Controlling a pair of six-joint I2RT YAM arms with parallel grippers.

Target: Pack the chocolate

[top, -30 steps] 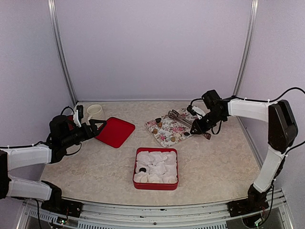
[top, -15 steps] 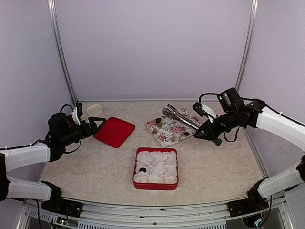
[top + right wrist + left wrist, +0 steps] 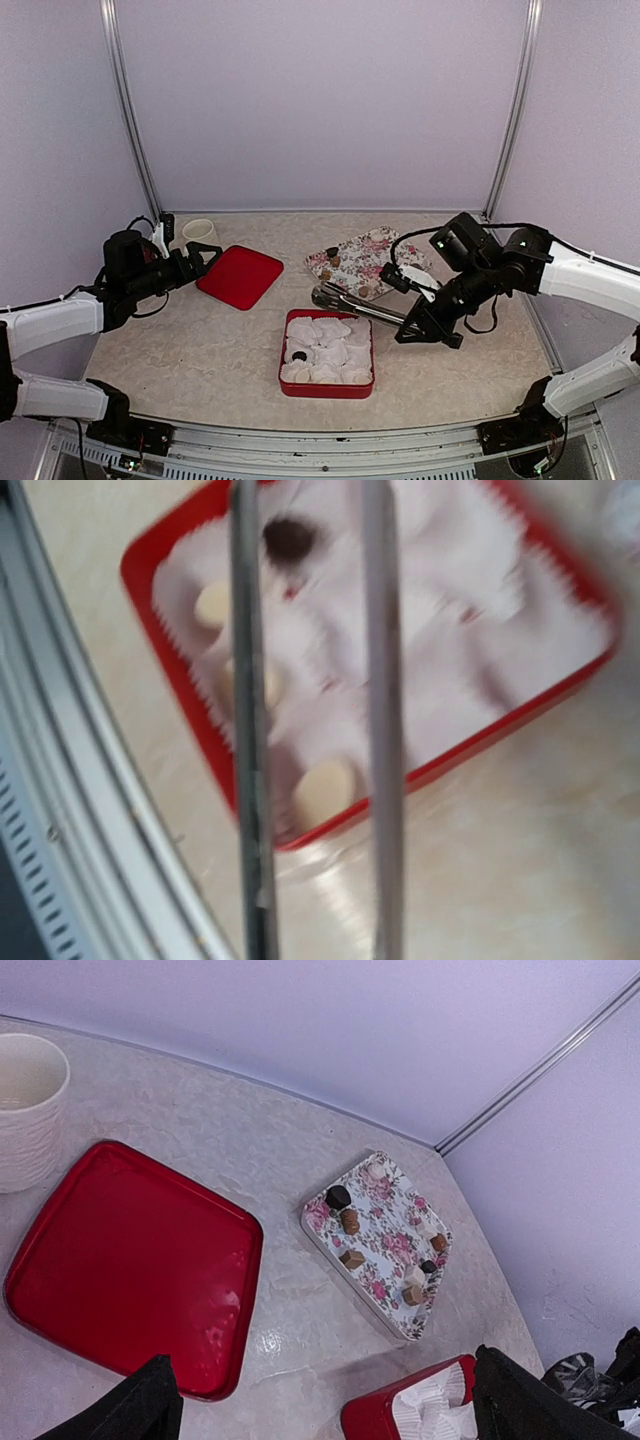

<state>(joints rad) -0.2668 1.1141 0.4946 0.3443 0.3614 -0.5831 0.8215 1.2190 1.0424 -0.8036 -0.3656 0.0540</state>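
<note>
- The right hand [image 3: 418, 327] is clamped on the handle end of the metal tongs [image 3: 355, 305], off the right side of the red box [image 3: 326, 393].
- The tongs run leftward from that hand. In the top view their tips sit between the floral tray [image 3: 372, 250] and the far-left corner of the box.
- In the right wrist view, which is blurred, the two tong arms stand apart over the box, and we see nothing pinched between them.
- The left hand [image 3: 207, 258] has its fingers [image 3: 140, 1405] spread apart and holds nothing. It hovers by the left side of the red lid [image 3: 242, 277], near the white cup [image 3: 199, 233].
- Most of the chocolate [image 3: 350, 1221] is on the floral tray, on the far side of the box. We see one dark piece at the far end, several tan ones, a small dark one and a couple of pale ones.
- Some chocolate is already in the box. One dark piece and a few pale tan pieces sit in the white paper cups [image 3: 332, 342] along the box's left and near side.
- The remaining paper cups look unfilled, though the blur keeps us from being sure.
- The red lid lies flat on the tabletop [image 3: 200, 345], left of the tray and not touching it.
- The white cup stands upright just beyond the lid's far-left corner.
</note>
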